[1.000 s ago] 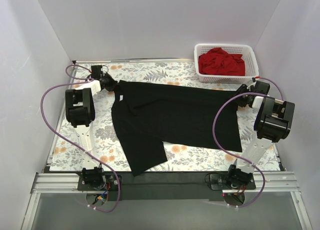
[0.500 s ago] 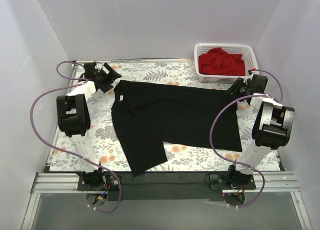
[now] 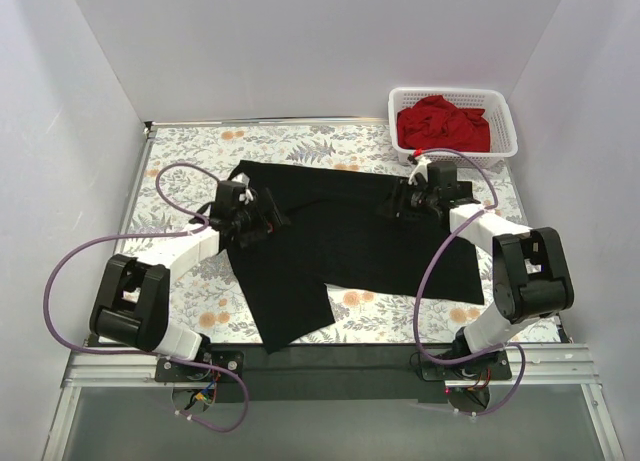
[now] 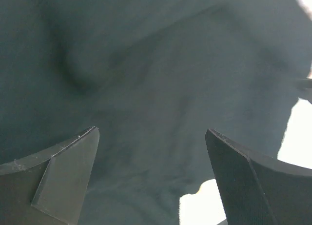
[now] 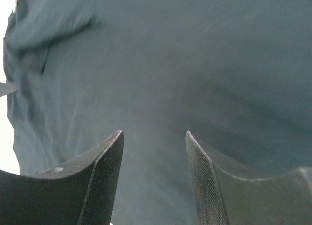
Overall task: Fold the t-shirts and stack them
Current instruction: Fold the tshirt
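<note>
red t-shirt (image 3: 443,124) heaped in white basket (image 3: 450,92) — far right corner

top: high overhead, whole table (image 3: 190,153) | wrists: very close, looking down | shared: black t-shirt (image 3: 360,231)

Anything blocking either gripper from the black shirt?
Nothing visible does. The left gripper and the right gripper both hang directly over the black shirt with their jaws open, and only bare cloth shows between and below the fingers.
</note>
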You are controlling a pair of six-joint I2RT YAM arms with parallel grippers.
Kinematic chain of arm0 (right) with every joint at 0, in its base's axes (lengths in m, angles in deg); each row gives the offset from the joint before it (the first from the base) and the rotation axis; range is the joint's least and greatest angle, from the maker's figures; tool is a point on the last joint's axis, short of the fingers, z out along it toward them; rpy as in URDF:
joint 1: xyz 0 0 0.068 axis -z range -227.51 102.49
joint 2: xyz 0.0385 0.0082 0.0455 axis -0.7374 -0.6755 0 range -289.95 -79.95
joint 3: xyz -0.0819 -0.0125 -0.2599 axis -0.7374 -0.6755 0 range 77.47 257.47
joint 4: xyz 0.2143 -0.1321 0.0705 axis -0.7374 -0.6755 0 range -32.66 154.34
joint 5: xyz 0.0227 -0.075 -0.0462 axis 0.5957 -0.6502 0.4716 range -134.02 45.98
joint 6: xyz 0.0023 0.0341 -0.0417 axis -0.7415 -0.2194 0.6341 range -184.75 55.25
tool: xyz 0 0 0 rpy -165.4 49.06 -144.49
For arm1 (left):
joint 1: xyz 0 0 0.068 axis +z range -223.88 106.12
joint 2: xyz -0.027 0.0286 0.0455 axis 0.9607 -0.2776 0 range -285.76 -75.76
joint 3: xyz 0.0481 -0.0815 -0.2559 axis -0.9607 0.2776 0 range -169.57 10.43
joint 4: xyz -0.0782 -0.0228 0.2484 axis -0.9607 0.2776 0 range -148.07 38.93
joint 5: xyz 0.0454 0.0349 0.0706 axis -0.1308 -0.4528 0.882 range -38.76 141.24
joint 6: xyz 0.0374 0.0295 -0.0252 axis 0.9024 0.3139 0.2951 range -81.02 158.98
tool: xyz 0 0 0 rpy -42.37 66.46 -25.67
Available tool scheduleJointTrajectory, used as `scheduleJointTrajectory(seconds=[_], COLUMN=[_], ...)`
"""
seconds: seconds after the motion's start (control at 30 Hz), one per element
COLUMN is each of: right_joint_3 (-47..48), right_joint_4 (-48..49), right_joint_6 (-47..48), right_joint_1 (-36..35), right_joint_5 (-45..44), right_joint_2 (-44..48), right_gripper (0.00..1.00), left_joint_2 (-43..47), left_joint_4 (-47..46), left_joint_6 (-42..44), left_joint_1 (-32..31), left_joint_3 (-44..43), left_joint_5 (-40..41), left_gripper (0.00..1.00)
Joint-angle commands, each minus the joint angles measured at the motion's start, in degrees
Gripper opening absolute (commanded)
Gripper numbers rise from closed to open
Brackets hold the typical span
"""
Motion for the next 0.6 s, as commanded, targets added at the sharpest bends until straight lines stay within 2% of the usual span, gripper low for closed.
scheduleJointTrajectory(seconds=[0.0,0.2,0.57], right_joint_3=[-2.5,-4.0,-3.3], right_joint_4=[4.1,6.9,10.4], right_joint_6=[1.6,1.2,0.3], right_joint_1=[-2.3,-5.0,-8.9], right_joint_5=[1.7,3.9,4.6], right_joint_2=[3.1,2.1,-0.3], right_gripper=[0.52,0.52,0.51], left_joint_2=[2.8,-2.0,-7.9], left_joint_4=[-1.8,-6.3,-10.1], left_joint_6=[-4.5,-5.1,-4.9], left_joint_1=[0.1,-2.4,-3.2], left_joint_3=[4.0,2.3,0.0], left_joint_5=[6.9,14.1,16.6], left_gripper=[0.84,0.73,0.54])
